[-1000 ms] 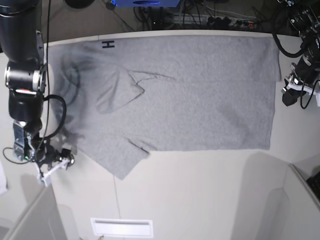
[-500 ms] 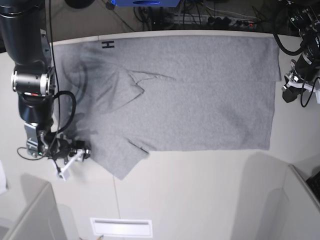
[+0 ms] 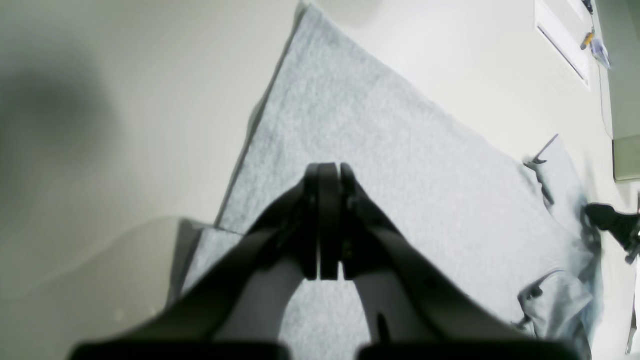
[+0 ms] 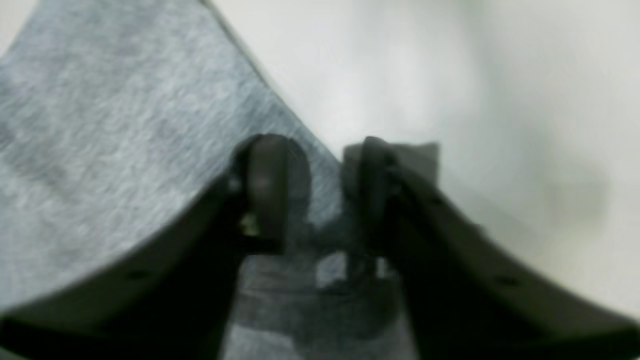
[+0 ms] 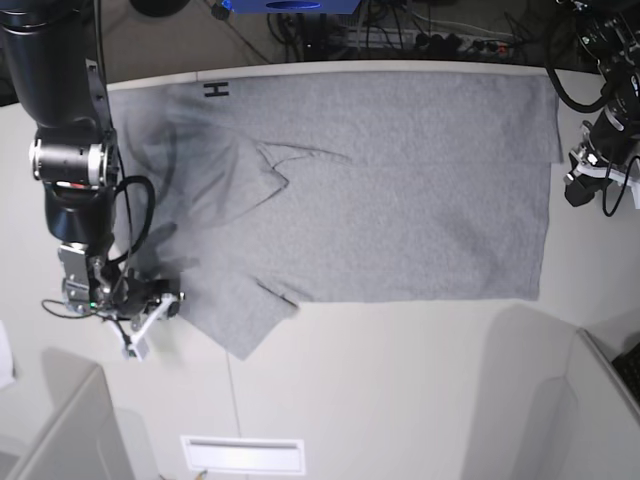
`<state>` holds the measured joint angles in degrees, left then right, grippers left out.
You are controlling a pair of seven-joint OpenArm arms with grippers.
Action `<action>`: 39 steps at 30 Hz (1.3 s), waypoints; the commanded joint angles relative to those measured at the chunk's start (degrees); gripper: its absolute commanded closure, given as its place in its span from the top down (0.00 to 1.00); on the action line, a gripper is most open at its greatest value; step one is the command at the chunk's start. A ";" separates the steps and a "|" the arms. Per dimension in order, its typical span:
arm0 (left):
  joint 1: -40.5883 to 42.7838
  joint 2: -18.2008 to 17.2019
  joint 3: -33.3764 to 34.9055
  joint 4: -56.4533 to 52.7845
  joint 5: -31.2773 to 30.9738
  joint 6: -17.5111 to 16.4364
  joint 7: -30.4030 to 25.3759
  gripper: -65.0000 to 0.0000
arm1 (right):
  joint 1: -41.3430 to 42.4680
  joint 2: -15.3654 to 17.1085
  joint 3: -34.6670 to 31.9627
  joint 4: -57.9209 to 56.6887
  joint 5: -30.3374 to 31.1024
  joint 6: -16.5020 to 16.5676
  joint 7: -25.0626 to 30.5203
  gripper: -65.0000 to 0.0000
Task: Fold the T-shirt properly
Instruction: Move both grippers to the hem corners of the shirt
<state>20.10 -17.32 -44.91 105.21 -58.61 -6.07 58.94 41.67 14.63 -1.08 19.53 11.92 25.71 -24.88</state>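
Observation:
The heather-grey T-shirt [image 5: 380, 180] lies spread flat on the white table [image 5: 400, 380], plain side up, with a bit of black lettering [image 5: 215, 90] showing at its far left edge. One sleeve [image 5: 250, 320] sticks out toward the front left. My right gripper [image 5: 165, 305] is low at the shirt's left edge beside that sleeve. In the right wrist view it [image 4: 320, 165] is open, one finger over the shirt [image 4: 125, 125], the other over bare table. My left gripper [image 5: 578, 190] hovers off the shirt's right edge. In the left wrist view it [image 3: 329, 172] is shut and empty above the cloth [image 3: 400, 165].
A white slot plate [image 5: 243, 455] sits at the table's front edge. Grey partitions stand at the front left [image 5: 60, 430] and front right [image 5: 600, 400]. Cables and a power strip [image 5: 420, 40] lie behind the table. A white scrap [image 5: 5, 355] shows at the far left.
My right arm has moved rightward, bringing its gripper up to the shirt's left edge by the sleeve. My left arm has barely moved. The shirt lies as before.

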 commanded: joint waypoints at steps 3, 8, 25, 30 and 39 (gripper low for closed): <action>-0.89 -1.01 0.11 -3.19 -0.78 -0.31 -0.87 0.00 | -0.40 -0.35 0.07 -0.14 -1.59 -1.93 -2.41 0.00; -5.28 -1.01 0.29 -8.20 6.08 -0.31 -0.87 0.00 | -0.40 -0.52 0.16 -0.06 -1.59 -2.29 -2.41 0.00; -35.53 -2.59 16.38 -32.37 29.99 -0.48 -2.28 0.87 | -0.22 -0.61 0.16 -0.06 -1.59 -2.29 -2.59 0.00; -43.88 -3.03 21.65 -44.77 30.70 -0.57 -10.28 0.77 | -0.13 -0.44 0.16 0.47 -1.59 -2.29 -2.59 0.00; -54.43 -5.76 35.01 -65.34 30.61 -0.57 -20.56 0.73 | -0.13 -0.17 0.16 2.32 -1.59 -2.29 -2.59 0.00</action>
<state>-32.97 -22.26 -9.76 39.16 -27.68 -6.26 39.05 40.75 14.04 -0.82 21.76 11.77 23.83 -25.23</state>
